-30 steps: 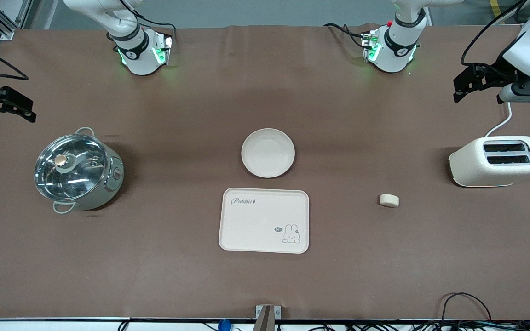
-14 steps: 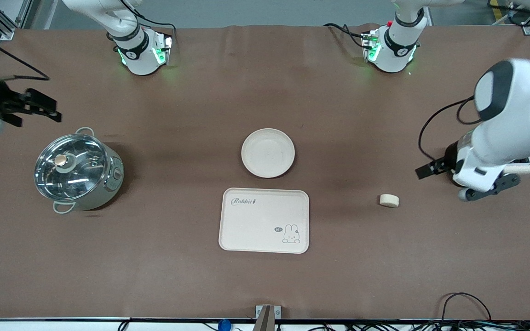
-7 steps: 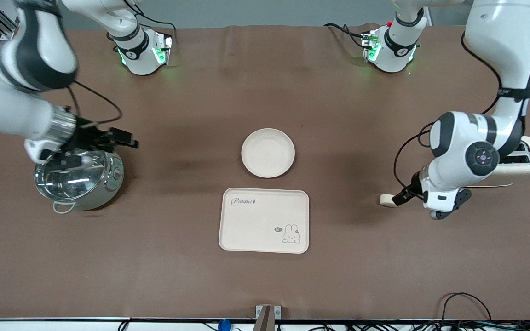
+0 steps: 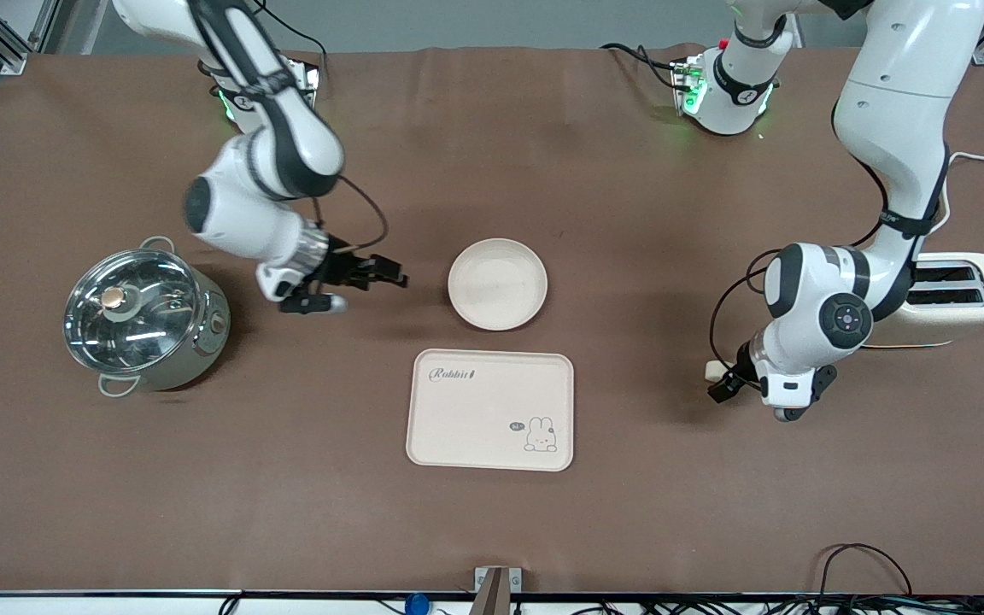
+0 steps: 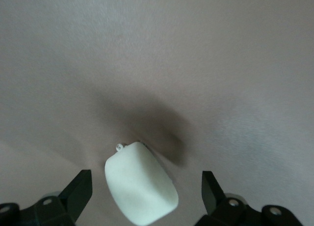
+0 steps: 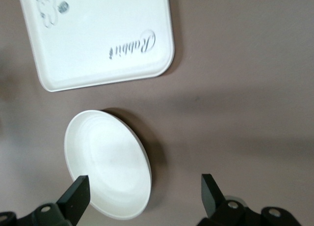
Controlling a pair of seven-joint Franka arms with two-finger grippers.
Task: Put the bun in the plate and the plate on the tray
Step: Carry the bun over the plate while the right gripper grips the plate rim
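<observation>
The bun (image 4: 713, 368) lies on the brown table, toward the left arm's end, mostly hidden by my left gripper (image 4: 721, 386). In the left wrist view the bun (image 5: 141, 184) lies between the open fingers (image 5: 78, 191), which do not touch it. The round plate (image 4: 497, 284) sits mid-table, with the Rabbit tray (image 4: 490, 410) nearer the front camera. My right gripper (image 4: 385, 278) is open and empty, well above the table beside the plate on the right arm's side. In the right wrist view the plate (image 6: 105, 169) and tray (image 6: 98, 37) both show.
A steel pot with a glass lid (image 4: 143, 318) stands toward the right arm's end. A cream toaster (image 4: 962, 295) with a white cable stands toward the left arm's end, close to the left arm's elbow.
Both arms have swung in from the table's ends. The left gripper has come down around the bun. The right gripper has passed over the pot to beside the plate.
</observation>
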